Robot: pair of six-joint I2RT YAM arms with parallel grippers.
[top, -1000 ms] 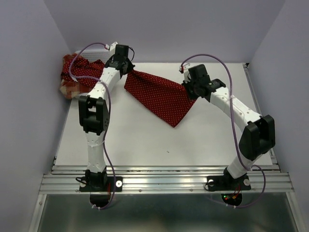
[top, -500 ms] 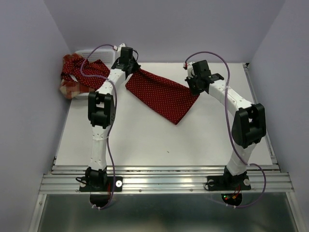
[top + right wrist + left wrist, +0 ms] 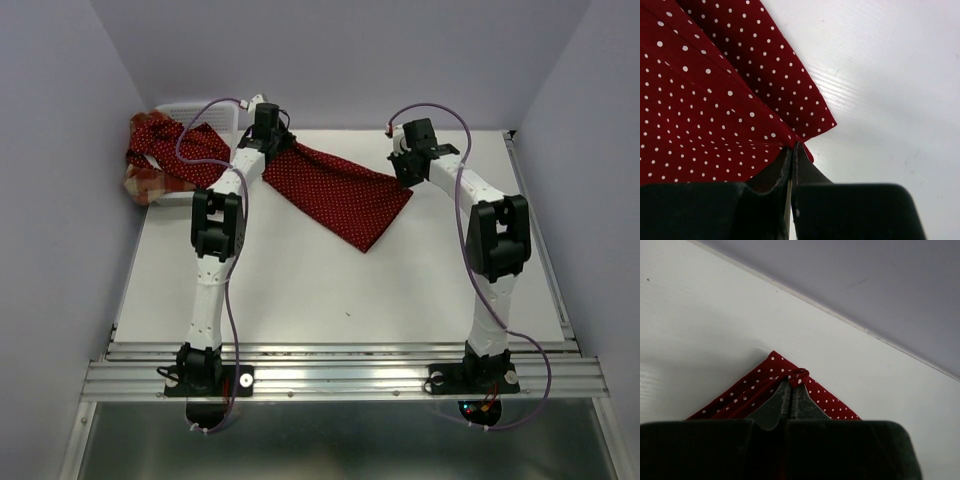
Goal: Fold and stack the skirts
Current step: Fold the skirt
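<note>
Pinching dark red polka-dot skirt by opposite corners, left gripper and right gripper both clamped tight. Spread diagonally near table's far edge; bare surface nearer bases.

Dotted skirt: soft matt cloth. Table: smooth white, slight sheen. Basket: white plastic mesh.

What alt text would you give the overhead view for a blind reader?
Two robot arms hold a dark red polka-dot skirt on a white table, the left gripper and right gripper each shut on a corner. A second dotted skirt, a plaid skirt and a white basket sit heaped far left.
</note>
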